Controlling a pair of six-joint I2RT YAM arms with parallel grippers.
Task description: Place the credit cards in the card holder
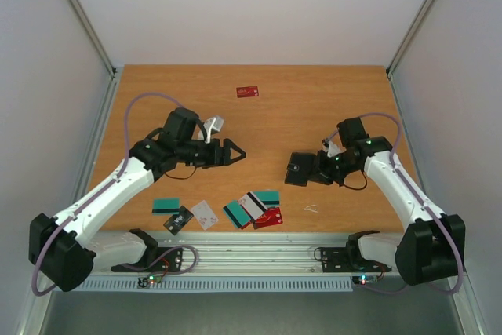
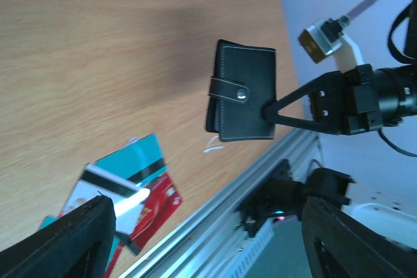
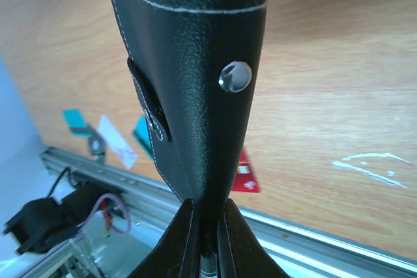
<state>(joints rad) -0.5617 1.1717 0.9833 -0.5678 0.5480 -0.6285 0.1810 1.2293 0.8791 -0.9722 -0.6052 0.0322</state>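
the right gripper [image 1: 312, 172] pinches the holder [image 1: 300, 169] above the bench's right half, the left gripper [image 1: 234, 152] hangs open and empty, and the cards [image 1: 255, 208] lie by the near edge, one red card [image 1: 248, 91] near the far edge, so loading seems not yet begun.

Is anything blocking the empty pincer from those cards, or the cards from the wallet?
Nothing visible lies between the left pincer and the credit cards. The card holder, gripped by the right pincer, looks fastened shut by its clasp tab, which would block cards going in.
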